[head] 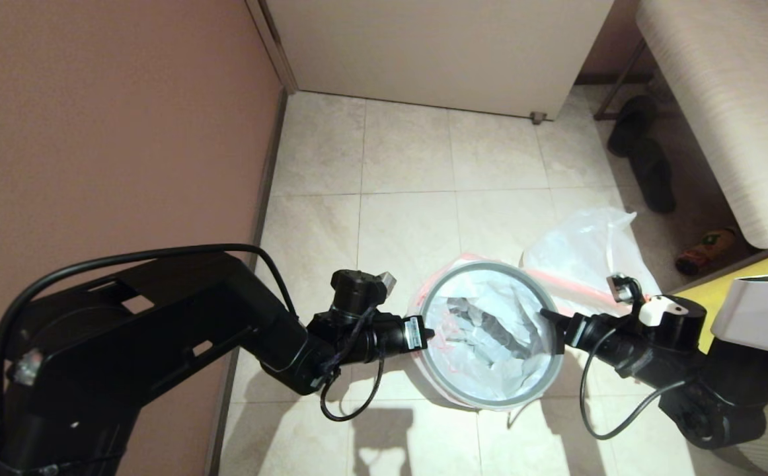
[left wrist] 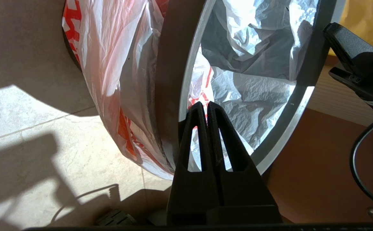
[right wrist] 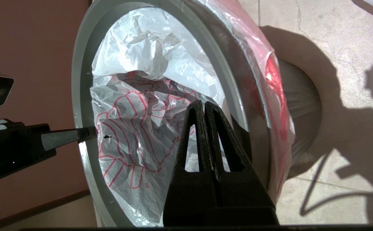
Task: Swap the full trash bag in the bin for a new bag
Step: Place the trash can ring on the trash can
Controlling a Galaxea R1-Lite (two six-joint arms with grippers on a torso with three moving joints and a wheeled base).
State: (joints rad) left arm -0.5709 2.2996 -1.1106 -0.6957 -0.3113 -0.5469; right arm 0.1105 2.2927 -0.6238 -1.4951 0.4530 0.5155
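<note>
I see the new bag already lining the bin, its edge hanging outside from under the grey hoop. The full trash bag lies on the floor behind the bin. My left gripper and right gripper are both closed, holding nothing, at the hoop's opposite sides. I think only pressing the hoop snug is left. The bin's bottom is hidden.
</note>
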